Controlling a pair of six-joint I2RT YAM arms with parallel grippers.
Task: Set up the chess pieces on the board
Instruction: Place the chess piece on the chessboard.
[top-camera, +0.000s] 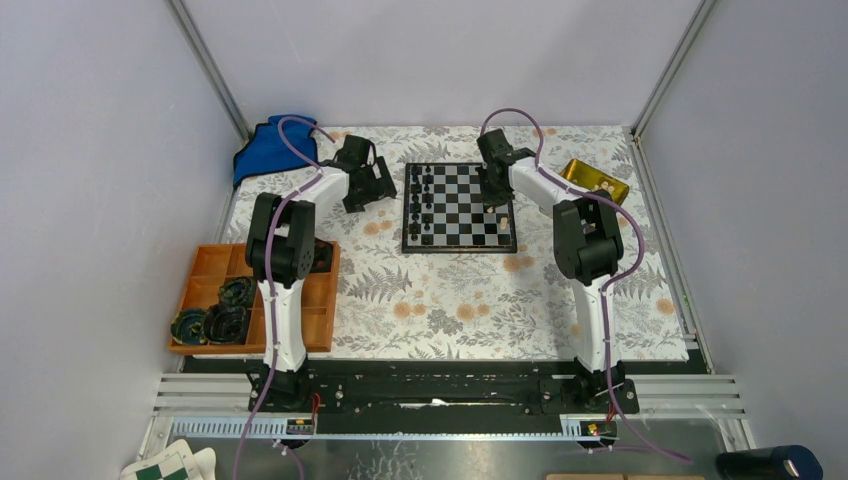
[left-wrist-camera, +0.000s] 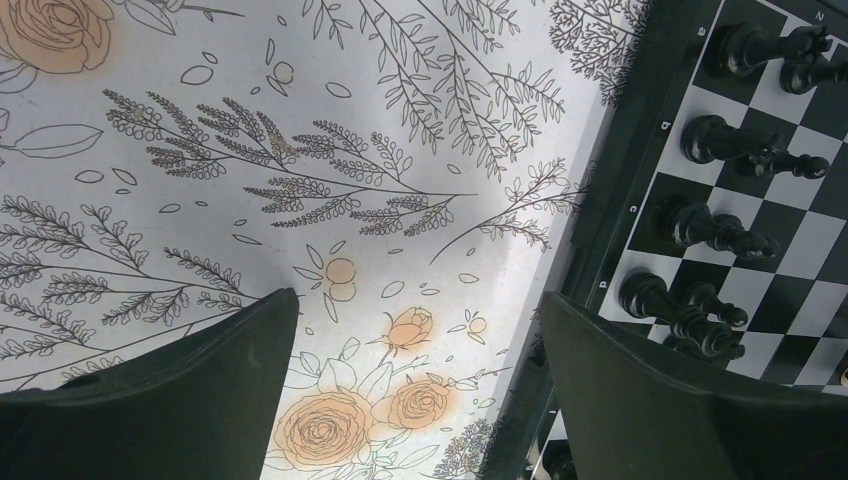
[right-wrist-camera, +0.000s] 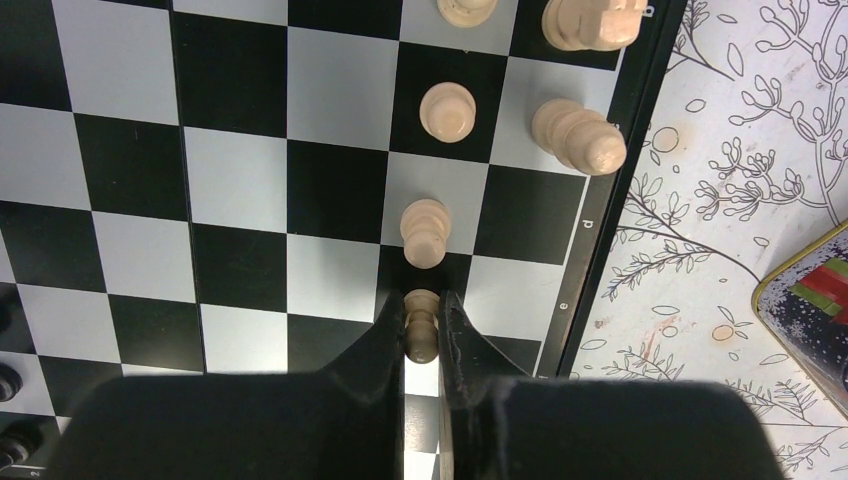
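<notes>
From the top camera, the board sat toward the far middle of the worktop, which was covered in a floral print, all ferns and peach roses. It had glossy black-and-white squares and a black border. The black pieces stood in two columns down its left side. The right side was mostly hidden under the right arm, so only a few pale pieces showed there. The left claw hung just beside the board's left edge and the right claw was over its right half, but from that high up I honestly couldn't tell how either one stood. Also around were an orange compartment tray at the near left holding dark coiled things, a crumpled blue cloth in the far left corner and a shiny gold tin far right. The left wrist camera sorted out the left one: its matte black fingers were spread wide over bare print with nothing between them, and the turned black pieces looked glossy just across the border. The right wrist camera gave what the top couldn't: the right claw was pinching a small pale pawn in the second column from the right border. It was lined up with more pale pawns, and taller pale pieces were in the edge column. I couldn't tell whether the pawn touched its square.
</notes>
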